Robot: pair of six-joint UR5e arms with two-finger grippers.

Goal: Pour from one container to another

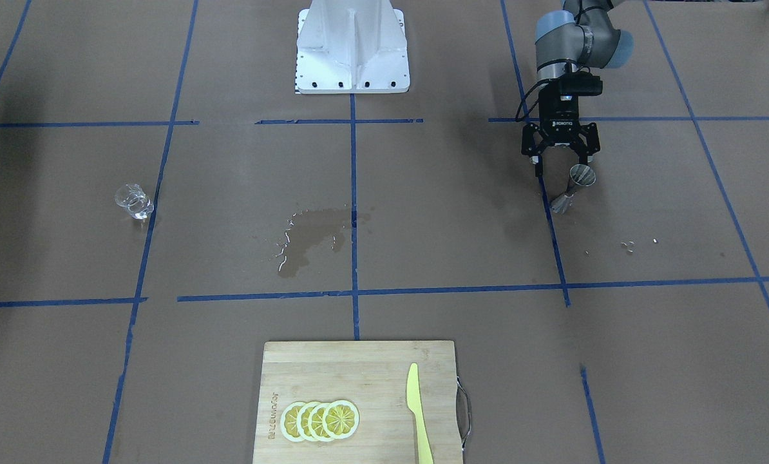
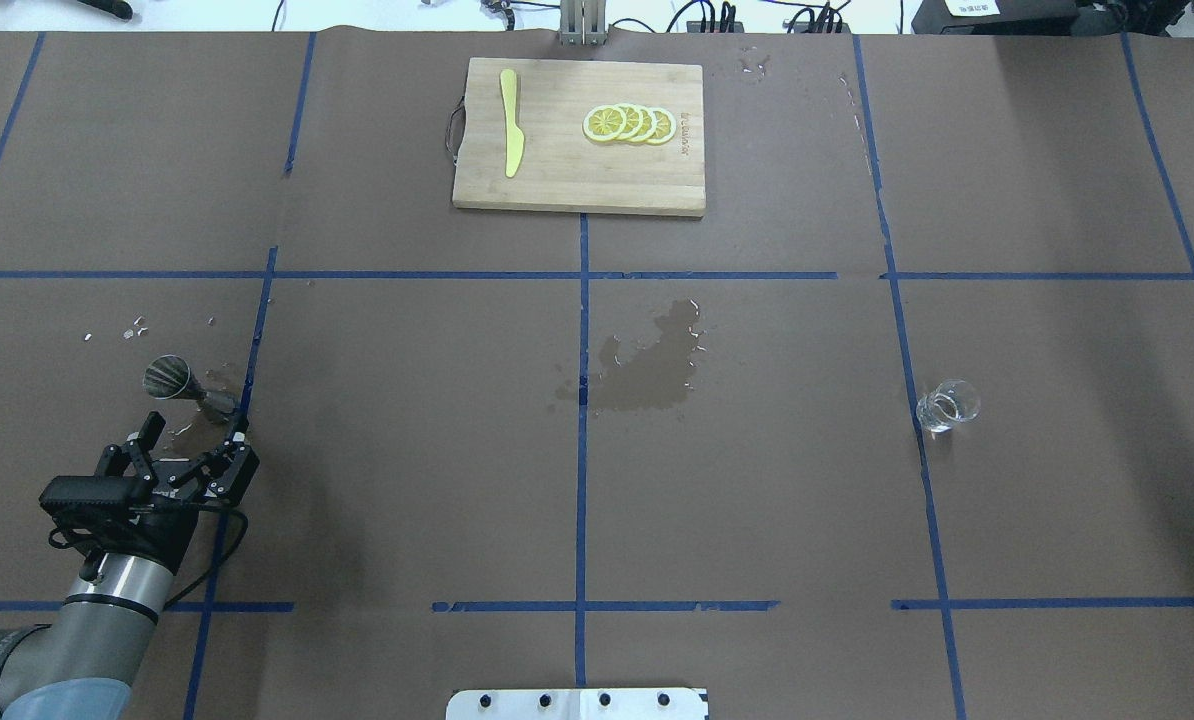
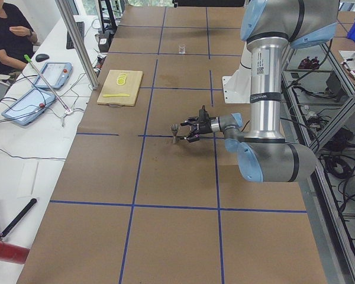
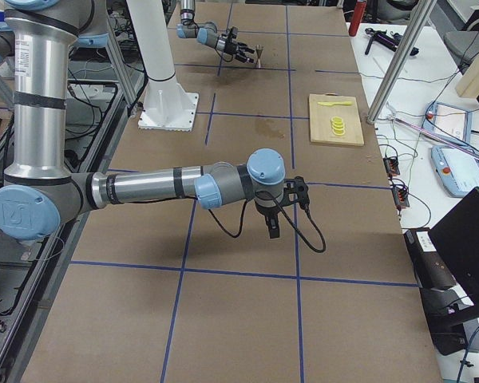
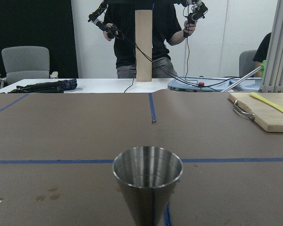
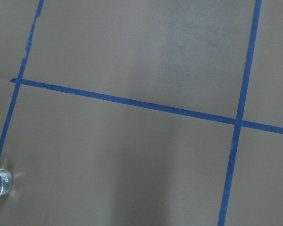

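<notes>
**Two vessels stand well apart, neither one held**

Two arms are at the desk (image 2: pixel 407 480). The left claw (image 2: pixel 192 432) lies low over the desk near its left end, fingers spread wide and gripping nothing. The metal jigger (image 2: pixel 185 385) stands upright just ahead of those open fingertips, on a blue tape line. The left wrist view looks straight at its upper cone. A few small droplets (image 2: pixel 137 328) lie on the paper just beyond it.

The clear glass cup (image 2: pixel 947 405) stands alone toward the desk's right end, beside another tape line and well apart from the jigger. It shows only at the lower left corner of the right wrist view.

The right claw (image 4: pixel 271 230) points downward over the desk near its right end. It shows only in the side view, and it is wide open.

A dark wet patch (image 2: pixel 647 365) spreads at the desk's middle. At the middle of the operators' edge lies a wooden cutting board (image 2: pixel 577 180) with a row of lemon slices (image 2: pixel 629 123) and a yellow knife (image 2: pixel 510 135) on it.
</notes>
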